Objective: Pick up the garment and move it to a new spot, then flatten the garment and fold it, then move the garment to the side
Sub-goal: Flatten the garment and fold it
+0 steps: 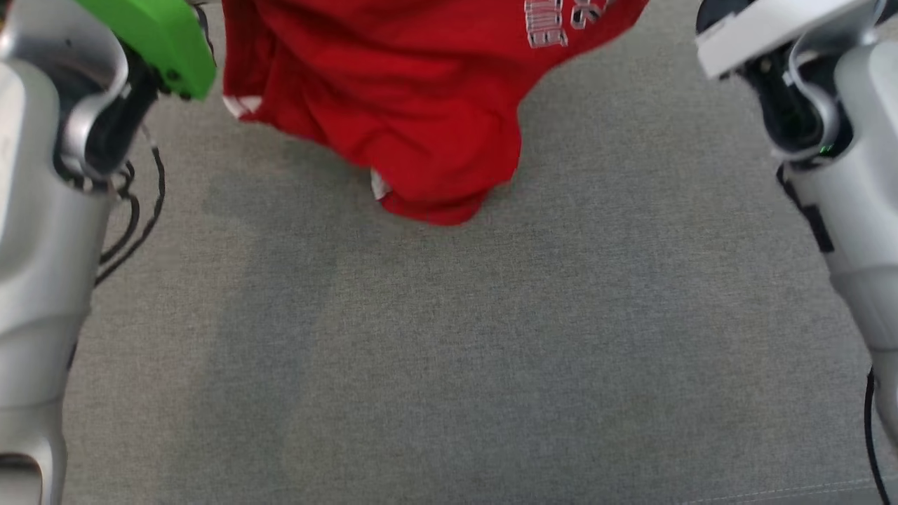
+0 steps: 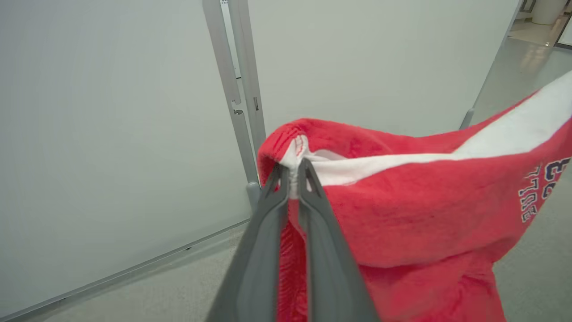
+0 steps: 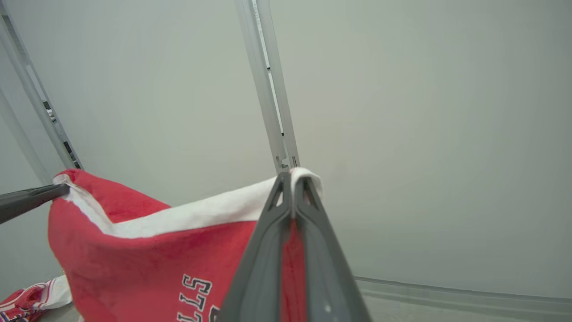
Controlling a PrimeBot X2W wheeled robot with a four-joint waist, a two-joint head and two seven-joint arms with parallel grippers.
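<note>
Already picked up over the grey surface [image 1: 449, 351], garment [image 1: 393, 105] clamped at the hem by left gripper [image 2: 292, 169] and right gripper [image 3: 292, 179]; not yet laid down, flattened, folded.

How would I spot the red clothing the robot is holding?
Look above the grey surface, between the two arms. There hangs the red garment, its white edge pinched by the left gripper and the right gripper. Unlike the crumpled red-and-white cloth lying low, it is held up in the air.
</note>
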